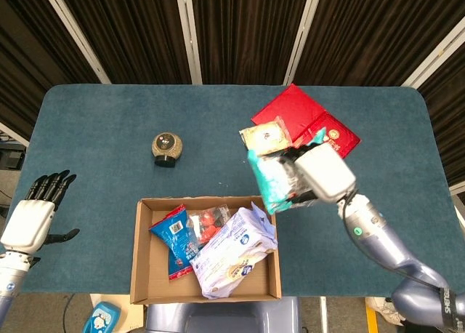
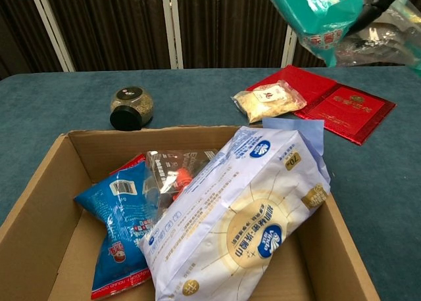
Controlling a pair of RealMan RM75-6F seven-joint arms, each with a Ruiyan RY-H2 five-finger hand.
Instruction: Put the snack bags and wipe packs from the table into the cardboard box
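Cardboard box (image 1: 142, 275) at bottom centre of head view, right hand above the table with a teal pack.
Box holds a large white-and-blue wipe pack (image 2: 240, 215), a blue snack bag (image 2: 125, 215) and a small clear snack bag with red contents (image 2: 172, 173). Left hand (image 1: 33, 220) at lower left edge, fingers spread, holding nothing. Right hand (image 1: 320, 173) right of centre, raised off the table just past the box's right rear corner, fingers wrapped round a teal crinkly plastic pack (image 1: 272, 180). Further back: pale yellow snack bag (image 1: 264, 138) lying on the blue table (image 1: 102, 122), touching an open red folder; small round glass jar with dark lid (image 1: 166, 149) left of centre.
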